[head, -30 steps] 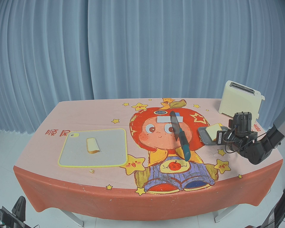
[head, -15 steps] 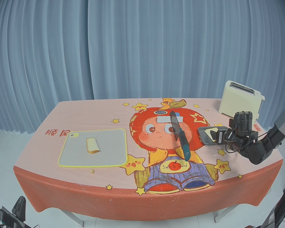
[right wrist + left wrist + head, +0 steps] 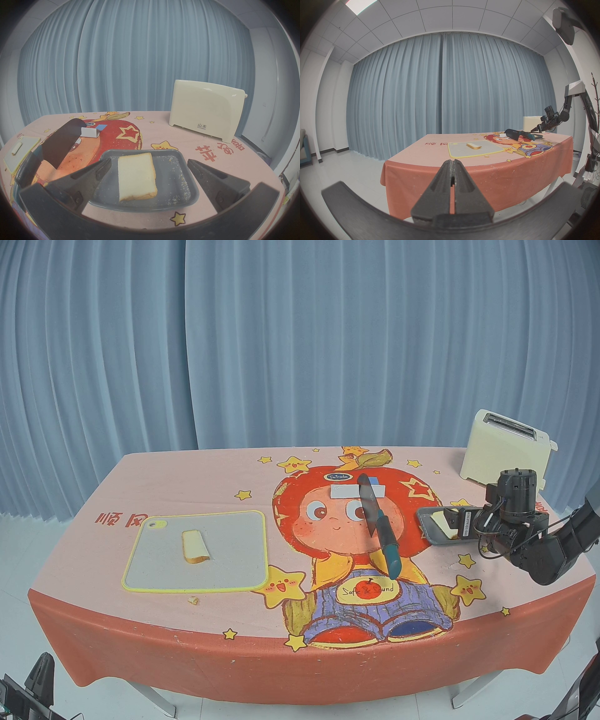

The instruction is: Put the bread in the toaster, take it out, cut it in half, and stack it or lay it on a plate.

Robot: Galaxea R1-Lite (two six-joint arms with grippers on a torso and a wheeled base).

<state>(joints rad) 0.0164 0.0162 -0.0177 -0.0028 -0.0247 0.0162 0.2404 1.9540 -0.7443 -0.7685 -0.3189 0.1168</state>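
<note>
The right gripper (image 3: 148,162), its fingers spread wide and holding nothing, sits low at the near rim of the grey tray (image 3: 187,184), with one finger to each side of it. Straight ahead of the gripper a bread piece (image 3: 137,175) lies flat on the tray floor, clear of both fingers. Its long axis runs away from the gripper, along the approach line. The toaster (image 3: 206,109) stands beyond the tray, off toward the table's far edge and well apart from the gripper. A second bread piece (image 3: 195,546) rests on the cutting board (image 3: 231,552), far to the left of this gripper across the table (image 3: 187,477). The knife (image 3: 381,527) lies crosswise between them, handle toward the near edge. The left gripper (image 3: 453,178), fingers pressed together and empty, hangs above table height off the board's end of the table, and it appears the nearer of the two to that piece. The piece in the tray looks already laid down, so the next move probably concerns the one on the board. The tray's raised rim limits sideways travel, while backing straight off looks unobstructed.
</note>
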